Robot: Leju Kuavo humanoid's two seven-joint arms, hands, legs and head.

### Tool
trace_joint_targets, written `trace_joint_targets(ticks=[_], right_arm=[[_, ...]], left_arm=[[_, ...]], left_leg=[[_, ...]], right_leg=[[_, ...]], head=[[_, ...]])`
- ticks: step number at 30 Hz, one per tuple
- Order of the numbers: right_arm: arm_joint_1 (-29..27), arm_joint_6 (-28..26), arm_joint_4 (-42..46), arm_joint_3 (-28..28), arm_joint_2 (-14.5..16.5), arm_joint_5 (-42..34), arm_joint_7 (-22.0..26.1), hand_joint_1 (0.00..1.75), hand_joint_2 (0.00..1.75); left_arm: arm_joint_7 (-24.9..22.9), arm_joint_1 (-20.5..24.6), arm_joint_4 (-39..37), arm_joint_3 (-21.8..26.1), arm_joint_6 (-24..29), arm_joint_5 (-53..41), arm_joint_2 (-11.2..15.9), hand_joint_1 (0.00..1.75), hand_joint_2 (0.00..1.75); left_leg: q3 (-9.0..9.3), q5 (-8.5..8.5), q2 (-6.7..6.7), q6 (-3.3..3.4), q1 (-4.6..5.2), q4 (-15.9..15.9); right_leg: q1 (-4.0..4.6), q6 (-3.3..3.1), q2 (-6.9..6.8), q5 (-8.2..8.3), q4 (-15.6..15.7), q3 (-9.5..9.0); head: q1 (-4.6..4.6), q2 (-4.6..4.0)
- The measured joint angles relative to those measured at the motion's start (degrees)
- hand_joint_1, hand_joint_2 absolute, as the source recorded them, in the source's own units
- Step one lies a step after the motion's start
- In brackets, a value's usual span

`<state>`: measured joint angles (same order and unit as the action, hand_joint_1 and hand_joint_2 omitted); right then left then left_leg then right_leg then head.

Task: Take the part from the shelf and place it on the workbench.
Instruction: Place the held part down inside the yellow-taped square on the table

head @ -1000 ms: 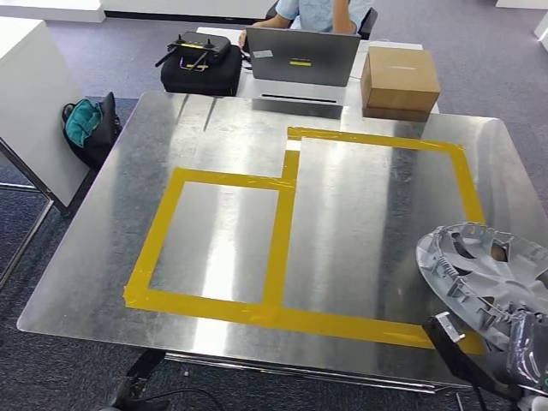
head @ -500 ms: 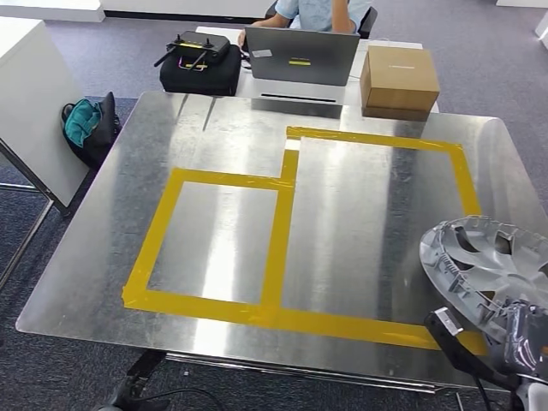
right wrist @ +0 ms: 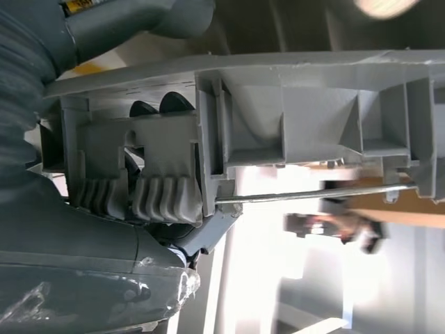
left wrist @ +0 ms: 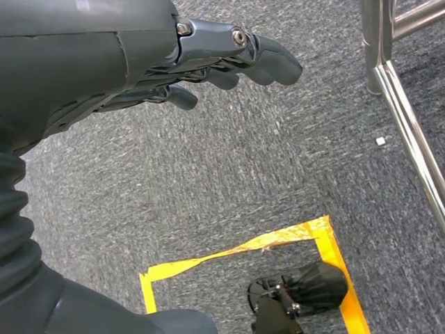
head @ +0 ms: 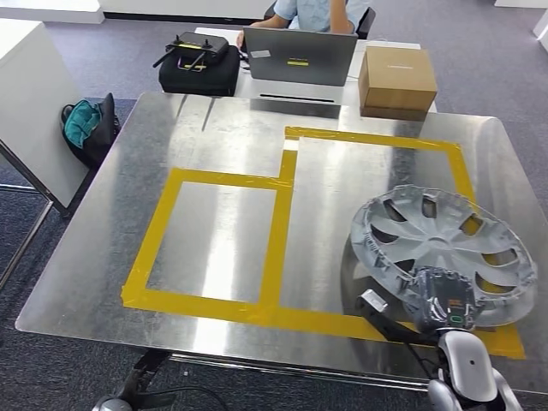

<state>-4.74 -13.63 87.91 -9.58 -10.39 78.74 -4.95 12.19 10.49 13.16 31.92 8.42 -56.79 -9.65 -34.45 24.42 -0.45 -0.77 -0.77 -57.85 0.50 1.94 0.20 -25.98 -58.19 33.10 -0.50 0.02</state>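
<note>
We see the right hand (head: 443,298) gripping the hubcap (head: 439,244) rim, part over the desk (head: 226,145) just ahead; early release risks sliding off the near edge. Left hand (left wrist: 157,62) hangs loosely open, holding nothing.

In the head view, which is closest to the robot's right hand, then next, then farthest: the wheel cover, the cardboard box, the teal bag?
From the right hand:
1. Wheel cover: held by that hand, over the table's right side.
2. Cardboard box: beyond the table's far edge, on the right.
3. Teal bag: on the floor, far left, across the whole table.
</note>
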Motion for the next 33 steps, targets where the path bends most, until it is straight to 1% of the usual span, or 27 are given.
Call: trace_joint_targets(ticks=[3,5,10,21,27,33], right_arm=[[1.4,-0.3,-0.8,-5.0,-0.1,-0.6,0.7,1.75,1.75],[2.2,-0.3,-1.0,-7.4,-0.3,-0.9,0.9,1.75,1.75],[3.1,-0.6,-1.1,-10.9,-1.1,-1.6,1.3,1.75,1.75],[3.8,-1.1,-1.2,-14.1,-2.3,-2.5,1.7,1.75,1.75],[3.5,-0.2,-1.1,-15.1,-3.7,-2.0,-2.0,1.75,1.75],[2.6,-0.1,-1.0,-15.2,-4.9,-2.4,-3.9,1.75,1.75]], left_arm=[[0.0,0.0,0.0,-0.4,-0.2,-0.1,-0.1,0.00,1.75],[-0.1,0.1,0.0,-0.7,-0.4,-0.1,-0.1,0.00,1.75],[-0.1,0.2,0.0,-1.2,-0.5,-0.3,-0.1,0.00,1.75],[-0.2,0.3,0.0,-1.5,-0.5,-0.4,-0.1,0.00,1.75],[0.3,0.3,0.0,-1.8,-1.1,0.4,-0.1,0.00,1.75],[1.6,0.1,0.0,-1.8,-2.9,2.0,0.2,0.00,1.75]], left_leg=[[0.00,-0.02,-0.01,-0.03,-0.03,0.0],[0.00,-0.02,0.00,-0.04,-0.04,0.0],[0.00,-0.02,-0.01,-0.04,-0.03,0.1],[0.01,-0.02,-0.01,-0.04,-0.04,0.1],[0.00,-0.02,-0.01,-0.04,-0.03,0.1],[-0.02,-0.02,-0.01,-0.03,-0.01,0.1]], right_leg=[[0.02,-0.01,-0.03,-0.01,0.0,0.01],[0.03,-0.02,-0.01,-0.02,0.0,0.02],[0.03,-0.03,-0.01,-0.02,0.0,0.02],[0.03,-0.03,0.00,-0.01,0.0,0.02],[0.03,-0.03,-0.02,-0.01,0.0,0.03],[0.02,-0.03,-0.02,-0.01,0.0,0.03]], head=[[0.00,0.00],[0.00,0.00],[-0.01,0.00],[0.01,0.00],[0.00,0.00],[0.00,0.00]])
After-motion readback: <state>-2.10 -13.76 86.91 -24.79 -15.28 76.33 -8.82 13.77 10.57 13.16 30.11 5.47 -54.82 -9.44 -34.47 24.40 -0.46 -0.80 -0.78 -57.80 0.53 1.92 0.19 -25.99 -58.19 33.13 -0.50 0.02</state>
